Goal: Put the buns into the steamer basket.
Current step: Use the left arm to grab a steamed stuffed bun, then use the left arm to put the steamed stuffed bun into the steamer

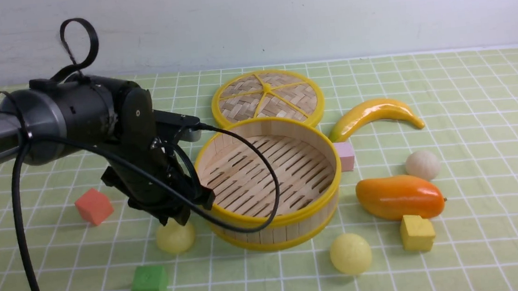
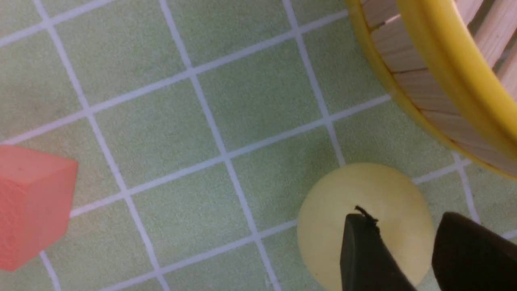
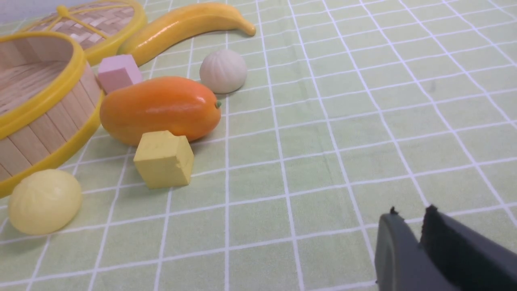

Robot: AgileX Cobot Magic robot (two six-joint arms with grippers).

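The steamer basket (image 1: 294, 232) stands mid-table with nothing in it; its wall shows in the left wrist view (image 2: 444, 81) and the right wrist view (image 3: 44, 93). One pale yellow bun (image 1: 175, 238) lies at its front left. My left gripper (image 1: 176, 220) hangs just above this bun (image 2: 363, 190), open (image 2: 404, 216), one finger over the bun and the other by its edge. A second yellow bun (image 1: 350, 253) (image 3: 44, 201) lies in front of the basket. The pleated off-white bun (image 1: 422, 165) (image 3: 223, 71) lies to the right. My right gripper (image 3: 411, 211) is slightly open and empty, out of the front view.
A woven lid (image 1: 267, 98) lies behind the basket. A banana (image 1: 373, 114), pink cube (image 1: 345, 155), orange mango (image 1: 397, 196) and yellow cube (image 1: 416, 232) lie to the right. A red cube (image 1: 94, 206) and green cube (image 1: 149, 283) lie to the left.
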